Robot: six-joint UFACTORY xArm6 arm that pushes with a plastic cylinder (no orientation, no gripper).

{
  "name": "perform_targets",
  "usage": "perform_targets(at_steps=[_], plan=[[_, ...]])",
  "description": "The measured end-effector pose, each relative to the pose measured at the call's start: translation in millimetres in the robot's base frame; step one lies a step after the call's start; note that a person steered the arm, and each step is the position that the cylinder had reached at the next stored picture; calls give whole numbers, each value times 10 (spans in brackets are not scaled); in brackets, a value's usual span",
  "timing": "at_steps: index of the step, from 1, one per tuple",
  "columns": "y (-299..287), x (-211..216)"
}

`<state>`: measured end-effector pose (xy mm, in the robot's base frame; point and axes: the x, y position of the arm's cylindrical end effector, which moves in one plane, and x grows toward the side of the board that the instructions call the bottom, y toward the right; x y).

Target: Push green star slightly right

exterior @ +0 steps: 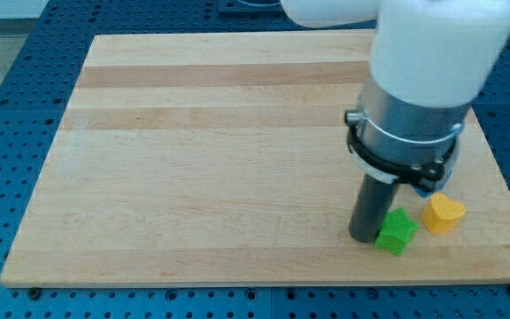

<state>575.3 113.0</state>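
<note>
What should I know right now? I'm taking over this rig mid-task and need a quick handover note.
My tip is down on the board, at the view's left side of the green star, touching or nearly touching it.
The green star sits near the board's bottom edge, toward the view's right. A yellow block, roughly heart-shaped, lies just to its right, with a small gap between them. Something blue shows behind the arm, mostly hidden.
Done: tip lined up for a rightward push.
Left: nudge the star slightly right, probably stopping short of the yellow block.
</note>
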Motion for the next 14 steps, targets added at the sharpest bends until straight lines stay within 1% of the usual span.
perform_targets(at_steps=[1,2,3,4,5,6,8,9,14], plan=[[33,139],[252,194],[255,182],[64,113],[209,-38],[442,-14],[529,186],[636,190],[774,190]])
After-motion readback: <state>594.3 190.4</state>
